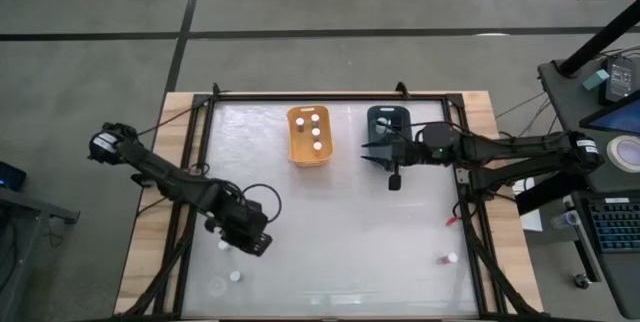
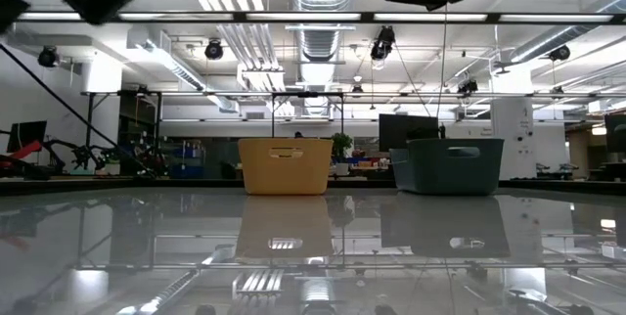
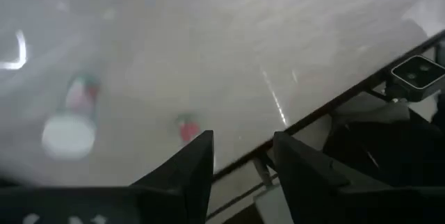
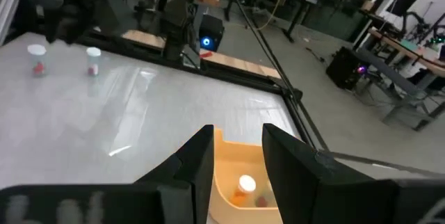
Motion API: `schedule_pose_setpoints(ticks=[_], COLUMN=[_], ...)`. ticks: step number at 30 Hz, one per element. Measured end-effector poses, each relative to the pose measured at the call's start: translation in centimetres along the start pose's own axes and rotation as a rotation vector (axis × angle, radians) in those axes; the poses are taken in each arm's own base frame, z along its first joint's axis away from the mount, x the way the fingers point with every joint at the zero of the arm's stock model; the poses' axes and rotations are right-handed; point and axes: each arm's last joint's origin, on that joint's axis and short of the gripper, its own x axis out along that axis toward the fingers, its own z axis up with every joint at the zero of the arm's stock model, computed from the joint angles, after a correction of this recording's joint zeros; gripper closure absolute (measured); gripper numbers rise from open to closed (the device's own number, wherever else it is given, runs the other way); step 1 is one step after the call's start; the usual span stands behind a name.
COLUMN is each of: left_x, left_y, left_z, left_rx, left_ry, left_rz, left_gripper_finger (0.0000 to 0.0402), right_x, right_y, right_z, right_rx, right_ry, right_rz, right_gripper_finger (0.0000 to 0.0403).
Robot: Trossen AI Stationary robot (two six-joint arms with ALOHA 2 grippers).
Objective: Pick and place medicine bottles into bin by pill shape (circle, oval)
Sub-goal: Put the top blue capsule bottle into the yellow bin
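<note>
A: Logging tool positions against the orange bin (image 1: 310, 135) as landmark. Left tool (image 1: 252, 241) sits well off from it, toward the near left part of the desk (image 1: 350, 232), above the surface.

B: Jaw state, left?

A: Parted and empty; the left wrist view shows a clear gap between its two dark fingers (image 3: 186, 175). Two medicine bottles are on the desk beyond them: a white-capped one (image 3: 71, 123) and a smaller one with a red body (image 3: 186, 128).

B: Right tool?

A: Right tool (image 1: 393, 174) hangs just beside the orange bin, at the near edge of the dark teal bin (image 1: 386, 122), which stands next to the orange one. Fingers (image 4: 197, 165) apart, nothing between them.

B: Bottles inside the landmark?

A: Four white caps (image 1: 315, 131) counted inside the orange bin from above. The right wrist view shows one cap (image 4: 246, 182) in the bin. Contents of the teal bin cannot be read; the arm covers part of it.

B: Loose bottles?

A: Two near the left tool: one just beside it (image 1: 223, 245), one closer to the desk's front edge (image 1: 235, 276). One more (image 1: 452, 258) far from the orange bin, at the near right corner. The low view shows both bins (image 2: 285, 166) upright on the desk.
</note>
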Motion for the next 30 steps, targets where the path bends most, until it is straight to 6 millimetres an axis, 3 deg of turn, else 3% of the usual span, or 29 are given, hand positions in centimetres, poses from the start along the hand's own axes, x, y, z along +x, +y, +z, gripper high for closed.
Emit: schedule_pose_setpoints(ticks=[7, 15, 20, 24, 30], left_x=[-1.3, 0.4, 1.1, 1.4, 1.9], left_y=[-1.4, -0.8, 0.5, 0.8, 1.0], left_z=[-2.9, -6.1, -6.3, -5.9, -5.6], left_rx=[-0.122, -0.193, -0.183, -0.161, -0.165], left_ry=[0.019, 0.03, -0.1, -0.227, -0.261], left_rz=[0.123, 0.226, 0.357, 0.356, 0.395], left_gripper_finger=[0.0267, 0.0267, 0.0267, 0.0267, 0.0266], right_x=[0.0, 0.0, 0.0, 0.0, 0.0], right_y=[0.0, 0.0, 0.0, 0.0, 0.0], right_z=[0.0, -0.1, -0.1, -0.1, -0.1], right_rx=[-0.007, -0.016, -0.02, -0.028, -0.034], right_ry=[0.003, 0.009, 0.009, 0.01, 0.009], right_rz=[0.001, 0.004, 0.004, 0.003, 0.004], right_gripper_finger=[0.0289, 0.0289, 0.0289, 0.0289, 0.0289])
